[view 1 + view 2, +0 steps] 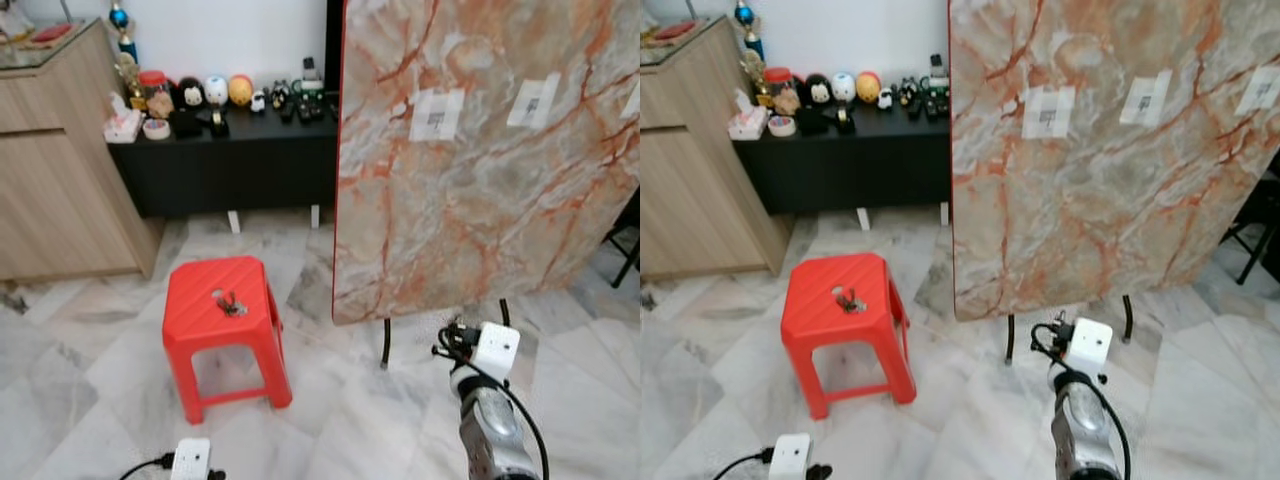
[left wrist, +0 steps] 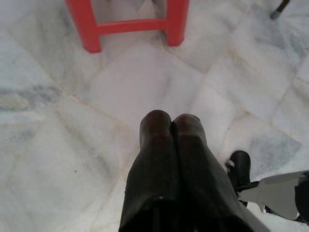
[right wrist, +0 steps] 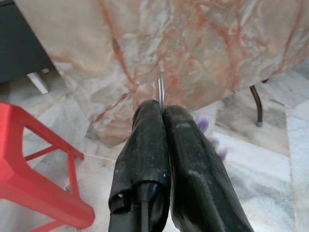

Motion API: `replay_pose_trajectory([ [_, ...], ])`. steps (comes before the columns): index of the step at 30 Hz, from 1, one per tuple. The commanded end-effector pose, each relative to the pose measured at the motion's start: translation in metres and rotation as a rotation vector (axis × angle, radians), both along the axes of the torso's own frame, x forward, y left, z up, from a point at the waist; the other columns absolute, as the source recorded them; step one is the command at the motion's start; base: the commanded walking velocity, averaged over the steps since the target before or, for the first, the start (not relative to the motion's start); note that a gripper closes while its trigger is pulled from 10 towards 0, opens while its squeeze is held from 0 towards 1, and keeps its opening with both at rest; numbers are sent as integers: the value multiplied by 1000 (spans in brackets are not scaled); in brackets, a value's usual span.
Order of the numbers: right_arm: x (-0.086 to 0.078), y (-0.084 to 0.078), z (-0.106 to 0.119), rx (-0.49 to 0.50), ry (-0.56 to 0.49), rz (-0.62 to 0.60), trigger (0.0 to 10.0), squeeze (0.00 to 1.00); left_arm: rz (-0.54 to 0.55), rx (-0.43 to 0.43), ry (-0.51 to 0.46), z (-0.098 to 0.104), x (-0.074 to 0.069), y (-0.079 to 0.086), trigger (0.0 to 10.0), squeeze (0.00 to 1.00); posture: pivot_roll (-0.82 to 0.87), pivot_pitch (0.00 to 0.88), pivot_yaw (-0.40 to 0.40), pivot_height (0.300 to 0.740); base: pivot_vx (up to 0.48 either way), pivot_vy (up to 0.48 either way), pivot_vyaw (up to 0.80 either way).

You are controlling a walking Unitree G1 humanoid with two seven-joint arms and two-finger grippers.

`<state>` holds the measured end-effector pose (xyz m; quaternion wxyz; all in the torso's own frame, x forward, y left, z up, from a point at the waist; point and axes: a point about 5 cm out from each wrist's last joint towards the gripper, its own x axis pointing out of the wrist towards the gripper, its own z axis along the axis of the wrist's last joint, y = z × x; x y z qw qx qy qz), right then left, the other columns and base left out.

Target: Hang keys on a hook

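A small bunch of keys (image 1: 230, 303) lies on top of the red plastic stool (image 1: 222, 300). Right of it a marble-patterned panel (image 1: 480, 160) stands upright and carries white hook pads (image 1: 437, 113) (image 1: 533, 100) near its top. My right gripper (image 3: 161, 108) points at the panel's lower part. It is shut on a thin metal piece (image 3: 161, 87) that sticks out past the fingertips, with a blurred purple tuft (image 3: 203, 123) beside it. My right arm (image 1: 490, 400) shows low at the right. My left gripper (image 2: 171, 121) is shut on nothing and hangs over the floor near the stool's legs (image 2: 130, 24).
A black low cabinet (image 1: 225, 160) with small figurines stands against the back wall. A wooden cabinet (image 1: 50, 170) is at the left. The panel rests on thin black legs (image 1: 386, 340). Marble floor (image 1: 100, 400) lies all around the stool.
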<state>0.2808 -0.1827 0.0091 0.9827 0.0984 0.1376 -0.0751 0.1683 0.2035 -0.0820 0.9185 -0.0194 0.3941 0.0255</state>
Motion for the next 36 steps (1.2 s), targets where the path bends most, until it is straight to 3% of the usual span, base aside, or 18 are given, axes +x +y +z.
replay_pose_trajectory([
  [1, 2, 3, 2, -2, -11, 14, 10000, 0, -1, 0, 16, -2, -3, 0, 10000, 0, -12, 0, -27, 740, 259, 0, 0],
  [36, 7, 0, 7, 1, -28, -4, 10000, 0, 6, -5, 42, -5, -8, -2, 10000, 0, -16, 0, -33, 740, 301, 0, 0],
])
